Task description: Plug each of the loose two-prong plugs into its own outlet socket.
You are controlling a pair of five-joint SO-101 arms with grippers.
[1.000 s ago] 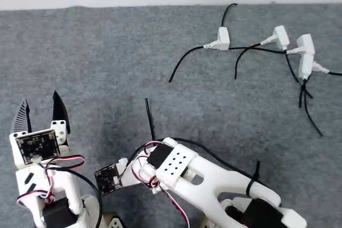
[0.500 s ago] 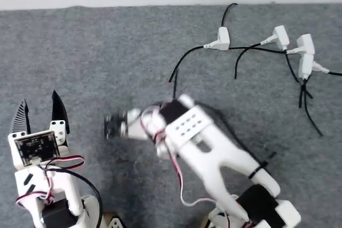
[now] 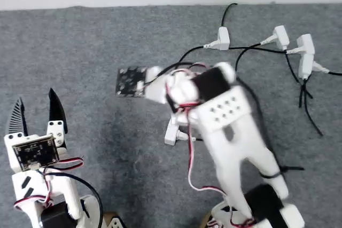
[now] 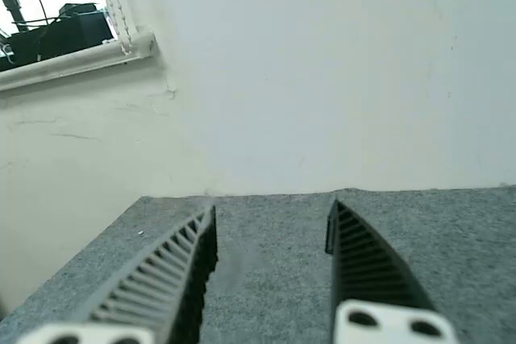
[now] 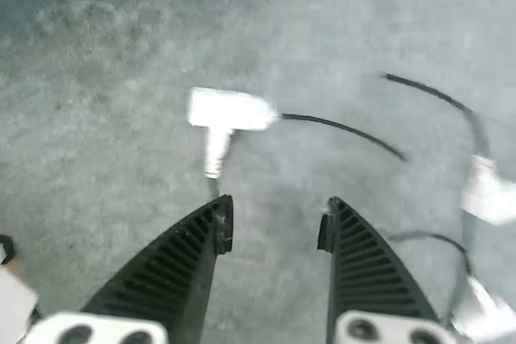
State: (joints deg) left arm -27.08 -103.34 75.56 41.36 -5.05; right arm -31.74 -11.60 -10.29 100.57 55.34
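Released and empty: right gripper (image 5: 274, 227), jaws spread, with a white plug (image 5: 228, 112) lying just ahead of the fingertips on grey mat (image 5: 97, 78), black cord (image 5: 343, 128) trailing aside. Likewise released: left gripper (image 4: 270, 235), well apart from that plug.

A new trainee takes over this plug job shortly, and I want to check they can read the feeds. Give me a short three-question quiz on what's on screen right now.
1. True or false: the right claw is shut on a plug.
2. The left claw is: A) open and empty; B) shut on nothing; C) shut on a plug.
3. Fill in: the cords are ____ in colour.

Key:
1. False. It is open, and the plug lies on the mat ahead of it.
2. A.
3. Black.
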